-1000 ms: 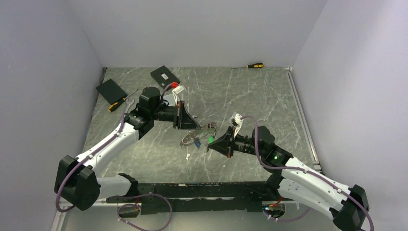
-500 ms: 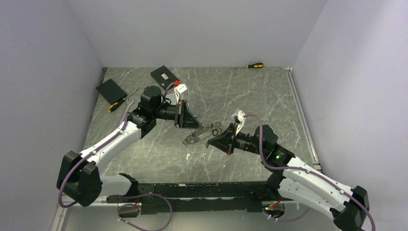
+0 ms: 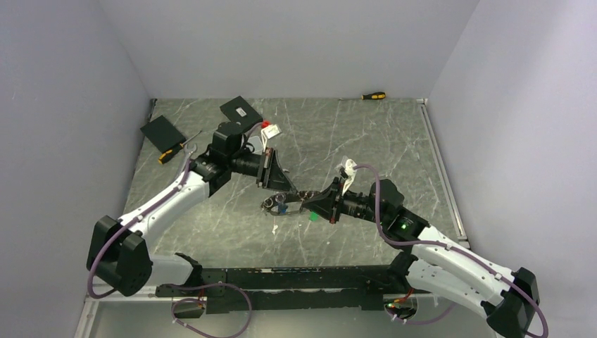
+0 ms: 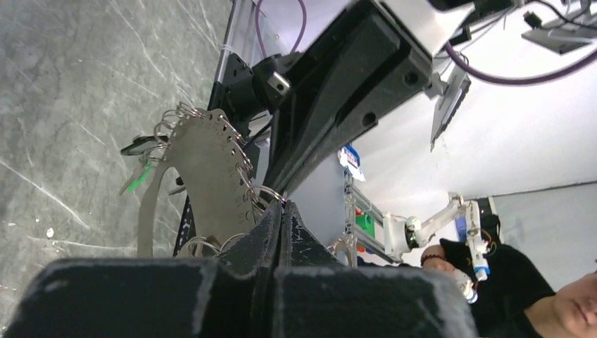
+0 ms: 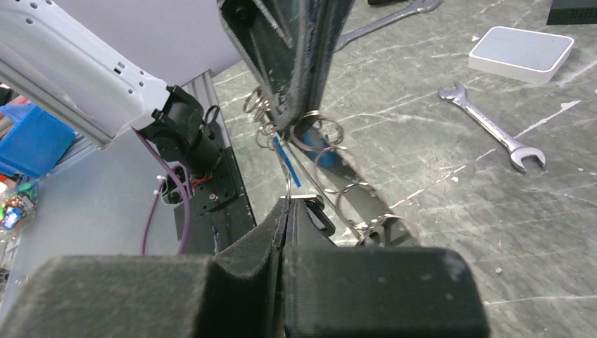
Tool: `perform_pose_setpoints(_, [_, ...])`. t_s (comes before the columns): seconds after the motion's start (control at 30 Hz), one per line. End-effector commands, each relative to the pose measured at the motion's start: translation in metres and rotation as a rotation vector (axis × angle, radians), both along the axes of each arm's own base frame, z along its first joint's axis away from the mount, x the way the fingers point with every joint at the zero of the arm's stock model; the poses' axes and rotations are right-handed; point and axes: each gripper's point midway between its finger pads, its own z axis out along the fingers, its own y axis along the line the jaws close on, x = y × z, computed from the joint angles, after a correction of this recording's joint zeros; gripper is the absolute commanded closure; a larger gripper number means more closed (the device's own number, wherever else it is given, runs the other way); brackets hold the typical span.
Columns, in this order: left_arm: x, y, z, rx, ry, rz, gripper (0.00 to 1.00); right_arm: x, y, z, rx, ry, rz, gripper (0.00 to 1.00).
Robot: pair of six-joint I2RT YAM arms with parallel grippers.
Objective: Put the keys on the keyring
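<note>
Near the middle of the dark marbled counter [image 3: 394, 141] the two arms meet tip to tip, with the keyring [image 3: 281, 203] strung between them and lifted off the surface. The left gripper [image 4: 283, 211] has its jaws clenched on the keyring's edge. From the left wrist it looks like a curved grey metal band fringed with small wire rings, rising away towards the other arm. The right gripper [image 5: 288, 208] also has its jaws pressed tight, nipping a thin wire right beside the left gripper's tip. I cannot tell whether that wire is the loop itself or one small ring. Small wire rings are strung along the band's edge. A green tag [image 3: 312, 217] dangles just below the right gripper's tip, and a blue tag [image 5: 287, 160] hangs between the two grippers in the right wrist view. Behind the band, a silver open-ended wrench [image 5: 493, 134] lies flat on the counter, with a white box [image 5: 521, 53] near it. Two flat black boxes [image 3: 162, 132] sit at the far left corner beside a yellow-handled screwdriver [image 3: 172, 151], and a second screwdriver [image 3: 373, 96] lies against the back wall.
</note>
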Motion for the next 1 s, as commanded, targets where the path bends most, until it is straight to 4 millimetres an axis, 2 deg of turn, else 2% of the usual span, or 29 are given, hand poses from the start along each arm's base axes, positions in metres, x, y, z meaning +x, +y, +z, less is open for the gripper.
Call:
perform_pose_setpoints(0.0, [0.013, -0.007, 0.016, 0.036, 0.036, 0.043, 1.0, 0.002, 0.001, 0.037, 0.071, -0.095, -0.005, 1.0])
perform_pose_setpoints(0.23, [0.024, -0.013, 0.029, 0.071, 0.192, 0.102, 1.0, 0.018, 0.003, 0.028, 0.039, -0.097, -0.065, 1.0])
perform_pose_setpoints(0.4, [0.025, -0.017, 0.027, 0.09, 0.379, 0.1, 1.0, 0.029, 0.0, 0.021, 0.019, -0.11, -0.122, 1.0])
perform_pose_setpoints(0.5, [0.026, -0.018, 0.028, 0.087, 0.416, 0.102, 1.0, 0.034, -0.002, 0.018, 0.001, -0.125, -0.143, 1.0])
perform_pose_setpoints(0.77, [0.028, -0.017, 0.019, 0.142, 0.658, 0.091, 1.0, 0.043, -0.004, 0.011, -0.035, -0.153, -0.173, 1.0])
perform_pose_setpoints(0.97, [0.021, -0.015, 0.002, 0.173, 0.848, 0.054, 1.0, 0.047, -0.005, 0.007, -0.058, -0.184, -0.186, 1.0])
